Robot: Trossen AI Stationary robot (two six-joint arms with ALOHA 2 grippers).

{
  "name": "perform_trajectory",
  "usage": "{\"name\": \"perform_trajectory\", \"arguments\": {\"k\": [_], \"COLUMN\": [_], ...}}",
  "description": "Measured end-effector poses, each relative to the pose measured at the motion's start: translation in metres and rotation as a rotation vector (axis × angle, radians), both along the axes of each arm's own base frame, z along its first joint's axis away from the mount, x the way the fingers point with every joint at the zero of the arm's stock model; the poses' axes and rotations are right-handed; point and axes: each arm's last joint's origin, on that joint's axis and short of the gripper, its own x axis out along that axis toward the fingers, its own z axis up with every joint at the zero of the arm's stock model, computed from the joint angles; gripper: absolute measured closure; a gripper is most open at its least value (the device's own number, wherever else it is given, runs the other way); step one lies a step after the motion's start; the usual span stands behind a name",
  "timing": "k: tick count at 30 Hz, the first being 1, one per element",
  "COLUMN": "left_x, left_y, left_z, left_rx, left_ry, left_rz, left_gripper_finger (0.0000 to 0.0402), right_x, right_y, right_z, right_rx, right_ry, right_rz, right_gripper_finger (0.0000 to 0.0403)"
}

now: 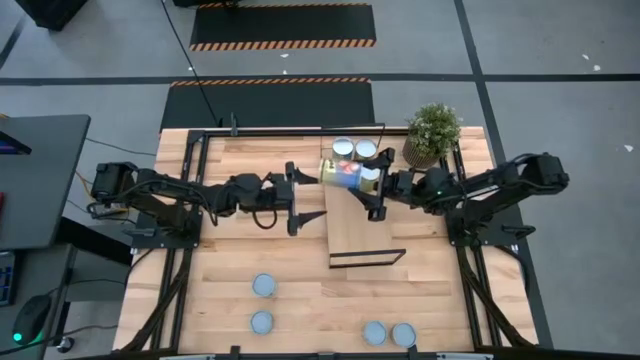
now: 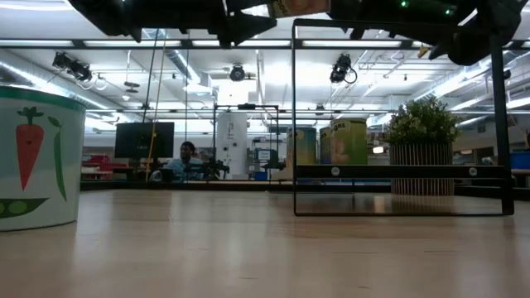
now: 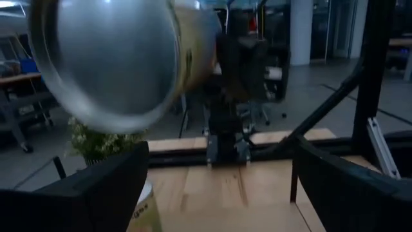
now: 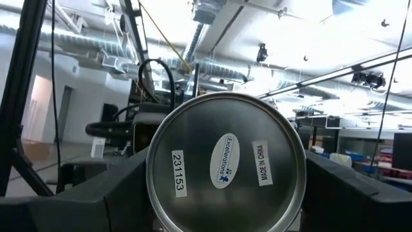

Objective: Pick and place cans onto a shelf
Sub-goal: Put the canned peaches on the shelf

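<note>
My right gripper (image 1: 362, 182) is shut on a can (image 1: 340, 173) with a coloured label. The can lies on its side in the air, above the far end of the shelf (image 1: 355, 230). Its stickered silver end (image 4: 225, 167) fills the right wrist view. My left gripper (image 1: 296, 200) stands wide open just left of the shelf, facing the can. In the left wrist view the can's other end (image 3: 109, 61) hangs above and to one side of the open fingers (image 3: 96, 193). Three cans (image 1: 356, 150) stand upright on the shelf's far end. My right gripper pinches the can between its two fingers (image 4: 96, 193), one on each side of the round wall (image 4: 152, 174), at the end toward the wrist. The fingers come about level from the table's right and lie along the can. The can lies on its side, lifted clear.
A potted plant (image 1: 432, 133) stands at the far right beside the shelf. Several cans stand upright near the front edge: two at the left (image 1: 264, 286) and two at the right (image 1: 390, 333). In the low view, one with a carrot picture (image 2: 33, 157) shows close by. A person (image 2: 186, 157) sits far behind the table.
</note>
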Motion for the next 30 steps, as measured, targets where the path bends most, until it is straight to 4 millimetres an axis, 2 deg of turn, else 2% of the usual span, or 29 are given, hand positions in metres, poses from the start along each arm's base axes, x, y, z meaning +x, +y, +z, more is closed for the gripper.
{"name": "perform_trajectory", "arguments": {"k": [9,22,27,30], "left_x": [0.000,0.000,0.000,0.000], "left_y": [0.000,0.003,0.009,0.011], "left_z": [0.004,0.007,0.010,0.010], "left_rx": [0.018,0.042,-0.028,-0.073], "left_ry": [-0.042,-0.062,-0.087,-0.093], "left_rz": [0.002,0.031,0.084,0.057], "left_gripper_finger": [0.0012,0.0012,0.0012,0.0012], "right_x": [0.005,0.010,0.011,0.010], "right_y": [0.000,-0.001,0.001,0.003], "right_z": [-0.006,-0.020,-0.023,-0.020], "right_rx": [0.018,0.027,-0.023,-0.068], "right_ry": [0.011,0.165,0.200,0.176], "right_rz": [0.025,0.011,0.040,0.075], "right_gripper_finger": [0.0070,0.0070,0.0070,0.0070]}}
